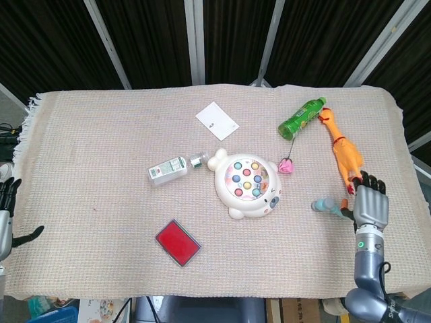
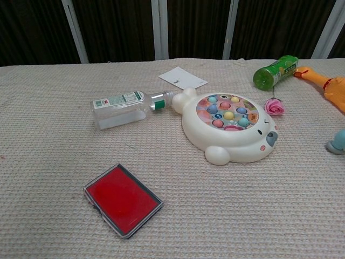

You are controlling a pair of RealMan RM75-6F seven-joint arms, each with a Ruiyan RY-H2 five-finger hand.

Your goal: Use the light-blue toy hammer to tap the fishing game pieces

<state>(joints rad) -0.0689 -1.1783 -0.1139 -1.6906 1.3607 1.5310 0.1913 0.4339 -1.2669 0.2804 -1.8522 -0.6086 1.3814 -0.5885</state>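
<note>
Light-blue toy hammer (image 1: 326,204) lies crosswise — head seemingly leftward, toward the fishing game (image 1: 248,183); right hand (image 1: 370,204) fingers spread, empty.

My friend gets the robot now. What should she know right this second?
Left hand: open at the table's left edge, holding nothing.
Right hand: over the light-blue toy hammer by the right edge; whether it grips it, I cannot tell.
Fishing game: mid-table, lying flat.
Done: hammer reached, apparently not lifted.
Left: grip it, carry it to the game, tap the pieces.
</note>
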